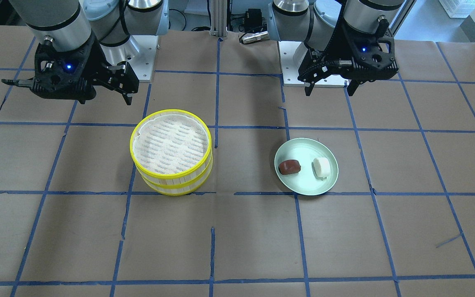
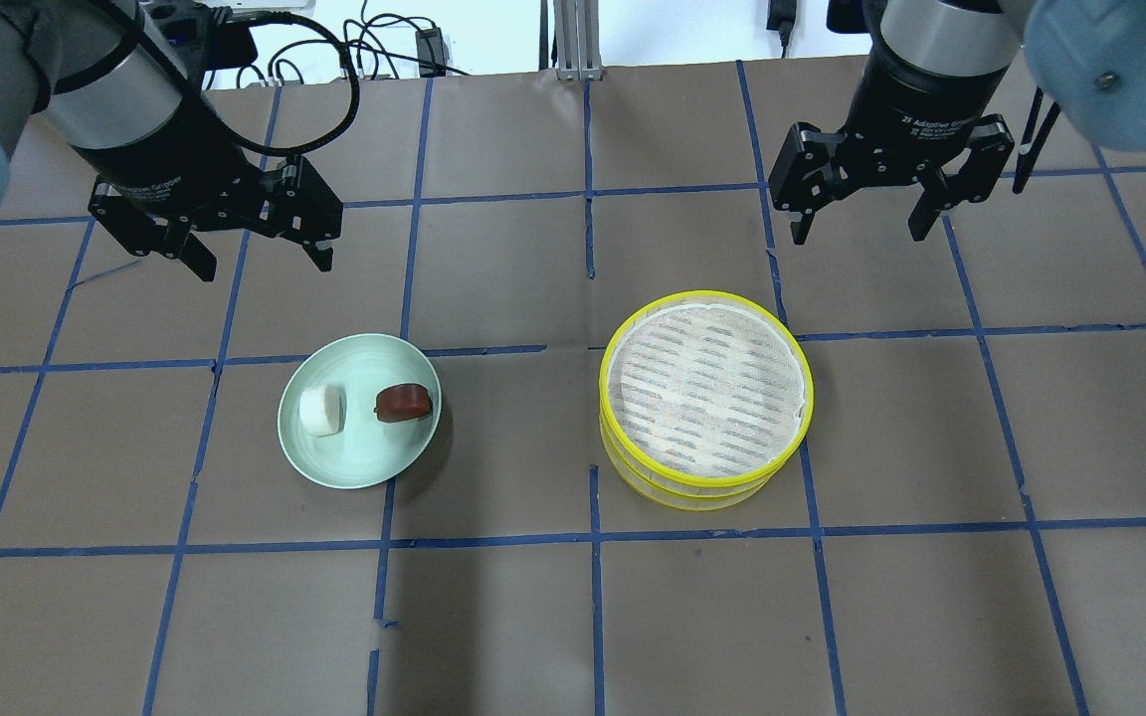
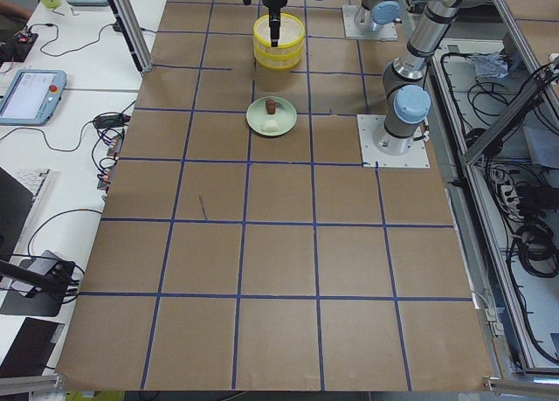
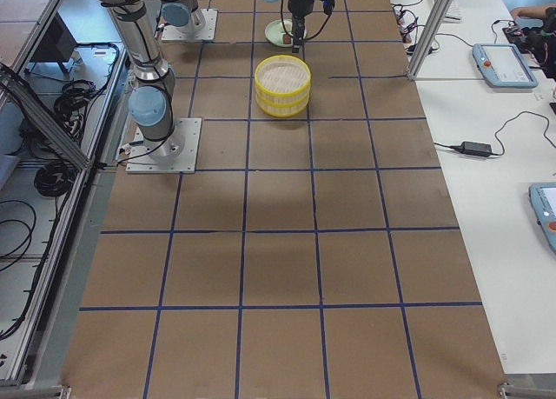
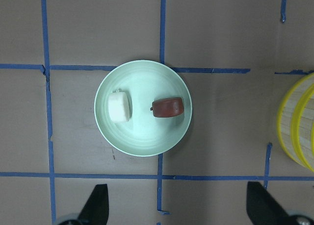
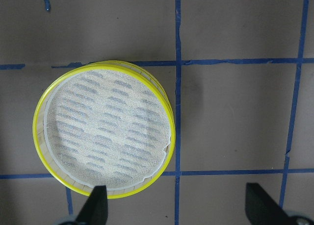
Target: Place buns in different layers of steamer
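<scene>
Brown paper covers the bench (image 2: 573, 617), ruled into squares by blue tape (image 2: 590, 199).

**Arms.** The grey left arm (image 2: 125, 89) and the grey right arm (image 2: 941, 50) each hang over one half of the bench.

**Steamer.** Two round, shallow trays with bright yellow rims and pale slatted sides stand stacked on the robot's right half. The upper steamer layer (image 2: 707, 383) shows its white cloth-lined, slotted floor. The lower steamer layer (image 2: 697, 494) shows only as a band of slats and rim beneath it.

**Tools.** The black two-finger left tool (image 2: 265, 261) is released, with its jaws spread wide. It hovers above the bench near the plate and touches nothing. The black two-finger right tool (image 2: 861, 234) is likewise released and hovers near the stack, clear of it.

**Plate.** A pale green round plate (image 2: 354, 457) rests on the robot's left half, well apart from the stack.

**Buns.** Both lie on the plate, apart from each other. The white blocky bun (image 2: 322, 410) is on the side away from the steamer, and the glossy reddish-brown oval bun (image 2: 403, 402) is on the side toward it.
</scene>
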Robot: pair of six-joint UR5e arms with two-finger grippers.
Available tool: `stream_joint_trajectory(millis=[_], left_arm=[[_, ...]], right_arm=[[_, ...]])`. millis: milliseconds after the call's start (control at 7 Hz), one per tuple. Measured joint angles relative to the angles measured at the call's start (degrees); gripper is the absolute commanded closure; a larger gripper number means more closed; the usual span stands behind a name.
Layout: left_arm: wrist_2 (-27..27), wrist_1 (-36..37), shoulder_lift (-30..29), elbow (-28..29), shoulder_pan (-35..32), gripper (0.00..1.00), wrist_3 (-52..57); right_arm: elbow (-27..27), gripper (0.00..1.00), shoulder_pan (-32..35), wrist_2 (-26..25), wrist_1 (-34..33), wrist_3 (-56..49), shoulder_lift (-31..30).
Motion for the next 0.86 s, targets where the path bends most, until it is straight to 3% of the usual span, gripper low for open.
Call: stream_joint_trajectory(millis=[857], left_arm=[[0.3,-0.3,0.1,-0.3,0.1,0.00,0.0]], right_arm=[[-0.1,0.00,-0.8,0.0,0.1,-0.1,0.0]])
